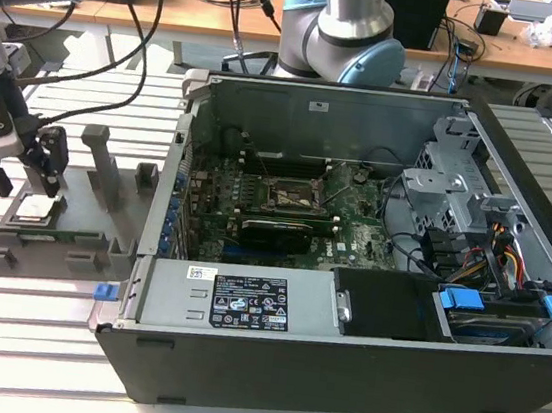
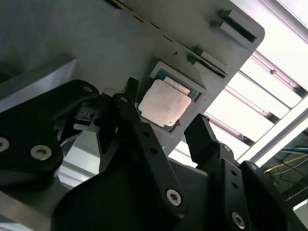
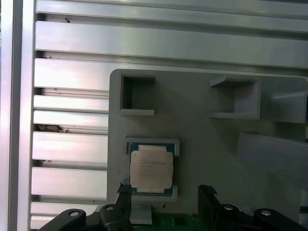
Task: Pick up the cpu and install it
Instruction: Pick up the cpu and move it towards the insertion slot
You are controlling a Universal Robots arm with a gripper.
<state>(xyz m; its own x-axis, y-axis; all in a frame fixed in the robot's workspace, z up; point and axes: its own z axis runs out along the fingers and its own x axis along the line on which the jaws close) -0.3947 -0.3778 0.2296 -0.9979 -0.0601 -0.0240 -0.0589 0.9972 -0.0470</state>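
Surface: a slatted aluminium table [image 1: 16,356] runs across the whole exterior view, its pale ribs also showing in both wrist views.
Room: a wooden desk [image 1: 179,8] with black cables [image 1: 137,28] lies along the top of the exterior view, and the arm's base [image 1: 347,34] stands at top centre.
Computer case [image 1: 336,375]: open on its side, filling the centre and the exterior view's right; the motherboard [image 1: 354,226] lies inside with the black socket frame [image 1: 292,196] near the middle of the frame.
Fixture [image 1: 90,244]: a grey moulded tray on the table at the exterior view's left, just beside the case, with upright posts and square pockets.
Cpu [image 1: 36,207] [image 2: 163,102] [image 3: 151,167]: lies flat in a shallow recess of the fixture, silver top up.
Gripper [image 1: 27,181] [image 2: 163,103] [image 3: 166,190]: at the exterior view's left edge, over the fixture.
Fingers [image 2: 139,130] [image 3: 207,202]: spread wide and grasping nothing; in both wrist views the cpu lies in line with the gap between them, and I cannot tell whether a tip touches the fixture.
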